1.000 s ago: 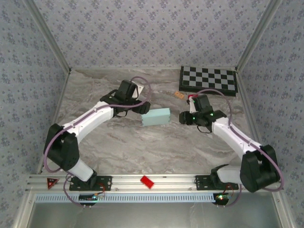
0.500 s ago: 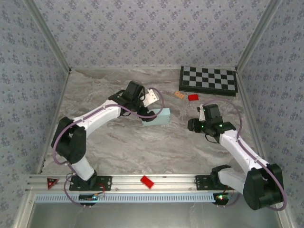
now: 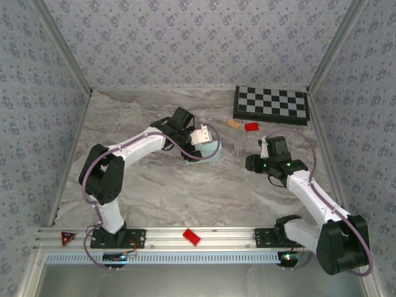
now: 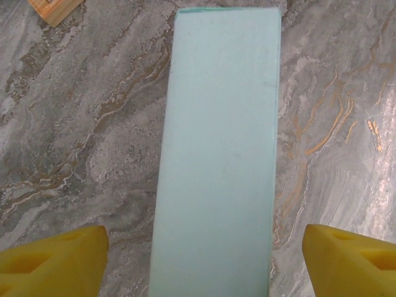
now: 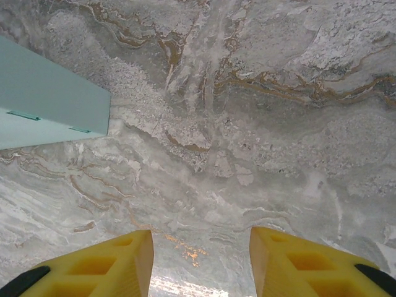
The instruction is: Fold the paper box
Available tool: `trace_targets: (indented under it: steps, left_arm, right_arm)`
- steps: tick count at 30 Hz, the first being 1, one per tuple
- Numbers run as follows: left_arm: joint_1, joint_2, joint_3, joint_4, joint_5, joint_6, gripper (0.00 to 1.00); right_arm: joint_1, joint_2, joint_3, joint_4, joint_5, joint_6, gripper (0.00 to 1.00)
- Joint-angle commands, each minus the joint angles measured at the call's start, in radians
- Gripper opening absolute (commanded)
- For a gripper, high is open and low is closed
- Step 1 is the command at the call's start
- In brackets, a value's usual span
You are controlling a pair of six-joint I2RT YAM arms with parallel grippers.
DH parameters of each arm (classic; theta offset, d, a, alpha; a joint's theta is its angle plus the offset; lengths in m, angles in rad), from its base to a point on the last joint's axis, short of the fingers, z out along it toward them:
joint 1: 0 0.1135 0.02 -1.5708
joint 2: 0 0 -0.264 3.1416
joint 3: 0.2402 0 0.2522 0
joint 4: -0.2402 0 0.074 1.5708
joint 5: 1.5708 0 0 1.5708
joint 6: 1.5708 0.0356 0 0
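Note:
The paper box (image 4: 219,154) is a pale mint, closed rectangular box lying flat on the marble table. In the left wrist view it runs lengthwise between my yellow fingers (image 4: 59,263), with a gap on each side. My left gripper (image 3: 201,137) hovers right over it, open and not touching, and hides part of the paper box (image 3: 213,152) in the top view. My right gripper (image 3: 251,164) is to the right of the box, open over bare table with nothing between its fingers. In the right wrist view one corner of the box (image 5: 43,105) shows at the upper left, beyond the right gripper (image 5: 201,260).
A black-and-white chessboard (image 3: 270,103) lies at the back right. A small red block (image 3: 252,127) and a tan wooden piece (image 3: 234,124) lie in front of it. The tan piece (image 4: 52,9) is also beyond the box. Another red block (image 3: 191,237) sits on the front rail.
My left arm swung right and now sits over the box, its jaws slightly narrower. My right arm drew back toward the near right, away from the red block by the chessboard.

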Motion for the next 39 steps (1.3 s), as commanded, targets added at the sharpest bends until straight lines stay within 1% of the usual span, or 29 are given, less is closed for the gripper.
trace_targets:
  steps: [1,5,13,17,18,22,28,35,39]
  left_arm:
    - [-0.012,0.022,0.029,-0.029,0.04,0.042,0.77]
    - [-0.021,0.038,0.029,-0.023,0.034,0.046,0.72]
    - [-0.025,0.063,0.043,-0.036,0.01,0.047,0.57]
    - [-0.024,0.051,0.037,-0.013,-0.03,0.035,0.43]
    - [-0.024,0.042,0.033,-0.002,-0.04,0.029,0.42]
    - [-0.028,-0.012,-0.026,0.099,-0.121,0.011,0.43]
    - [-0.029,-0.082,-0.128,0.255,-0.317,0.004,0.44]
    - [-0.037,-0.099,-0.238,0.407,-0.519,0.022,0.44]
    - [-0.05,-0.098,-0.288,0.476,-0.589,0.026,0.44]
  right_arm:
    - [-0.008,-0.016,-0.011,-0.009,0.009,-0.004,0.47]
    - [-0.013,-0.018,-0.01,-0.012,0.001,-0.002,0.46]
    - [-0.021,-0.018,-0.011,-0.01,0.001,-0.001,0.47]
    - [-0.023,-0.018,-0.01,-0.008,0.001,0.001,0.47]
    - [-0.024,-0.017,-0.01,-0.007,0.001,0.001,0.47]
    - [-0.026,-0.014,-0.009,-0.003,-0.001,0.002,0.47]
    - [-0.029,-0.014,-0.01,-0.004,0.002,0.0,0.47]
    - [-0.035,-0.012,-0.012,0.003,-0.001,0.001,0.47]
    - [-0.036,-0.012,-0.012,0.003,-0.002,0.001,0.47]
